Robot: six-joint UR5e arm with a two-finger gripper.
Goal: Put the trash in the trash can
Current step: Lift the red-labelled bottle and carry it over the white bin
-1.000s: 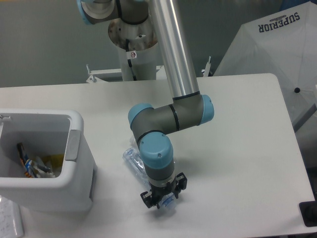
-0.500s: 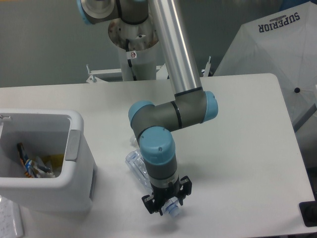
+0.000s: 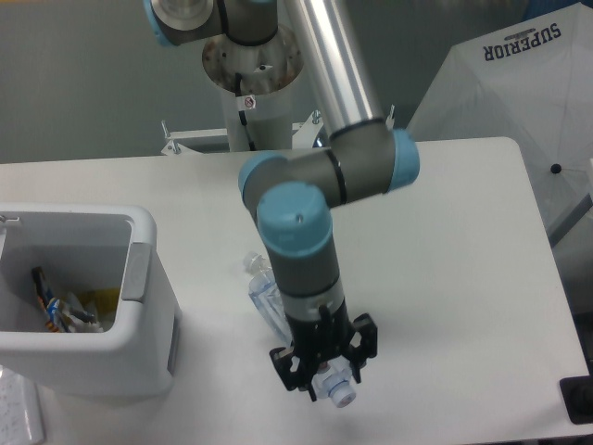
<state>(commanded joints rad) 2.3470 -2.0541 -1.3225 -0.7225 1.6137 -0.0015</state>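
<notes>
While the black gripper (image 3: pixel 326 369) seemingly clamps a clear bottle (image 3: pixel 335 388), the bottle's crinkled body shows behind.

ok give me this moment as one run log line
gripper: shut on clear plastic bottle with white cap | bottle's body: visible behind arm | boxy white plastic bin: left, holds earlier trash
</notes>
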